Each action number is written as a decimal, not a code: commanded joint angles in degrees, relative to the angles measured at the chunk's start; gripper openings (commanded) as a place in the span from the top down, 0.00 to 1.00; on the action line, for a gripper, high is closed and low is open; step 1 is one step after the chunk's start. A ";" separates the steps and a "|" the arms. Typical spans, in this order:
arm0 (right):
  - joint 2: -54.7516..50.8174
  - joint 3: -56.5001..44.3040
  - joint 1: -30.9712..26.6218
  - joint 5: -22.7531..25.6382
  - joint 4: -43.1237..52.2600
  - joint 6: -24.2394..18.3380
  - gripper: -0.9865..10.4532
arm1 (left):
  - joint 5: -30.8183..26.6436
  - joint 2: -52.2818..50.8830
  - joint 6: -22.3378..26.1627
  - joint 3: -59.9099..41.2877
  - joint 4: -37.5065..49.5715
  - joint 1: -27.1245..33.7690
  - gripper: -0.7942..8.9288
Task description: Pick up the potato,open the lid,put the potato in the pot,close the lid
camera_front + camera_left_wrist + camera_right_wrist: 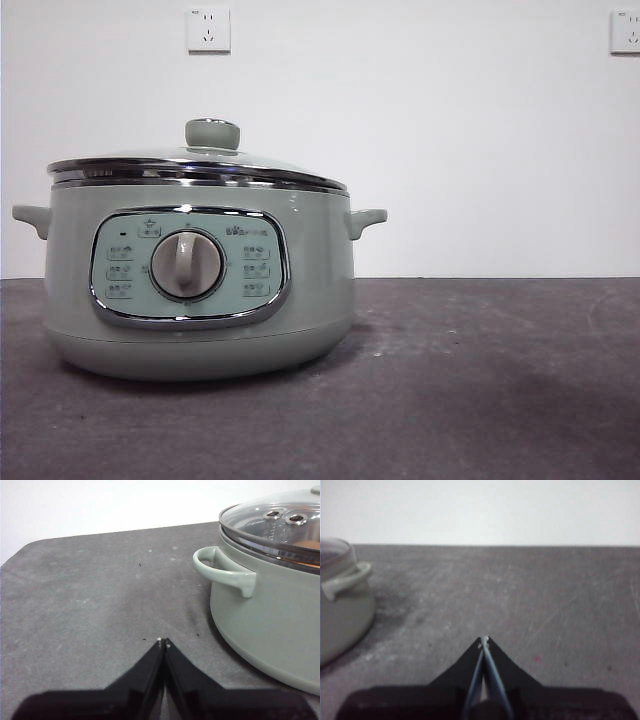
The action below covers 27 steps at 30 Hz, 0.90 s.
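Note:
The sage-green pot [200,290] stands on the dark table left of centre, its dial facing the front camera. The glass lid [200,163] with its green knob [212,133] rests shut on the pot's rim. Through the lid [280,522] in the left wrist view an orange-brown patch, the potato [311,545], shows inside the pot [270,615]. My left gripper [163,642] hovers shut and empty over the table beside the pot's side handle [225,570]. My right gripper [483,640] is shut and empty over bare table, with the pot [342,605] off to its side.
The grey table surface [480,380] stretches to the right of the pot. A white wall with two power sockets [208,29] stands behind. Neither arm shows in the front view.

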 commanded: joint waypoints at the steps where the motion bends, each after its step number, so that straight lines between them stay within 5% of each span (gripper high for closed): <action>1: -0.90 -1.64 -0.13 -0.02 0.48 1.40 0.91 | -0.11 -0.17 -0.22 -0.87 0.13 0.20 0.92; 8: -1.16 -2.03 -0.11 -0.04 -1.64 5.64 0.91 | -0.11 -0.17 -0.22 -0.87 0.15 0.20 0.92; 27: -1.05 -2.03 -0.11 0.04 -1.73 5.68 0.91 | -0.11 -0.17 -0.22 -0.87 0.15 0.20 0.92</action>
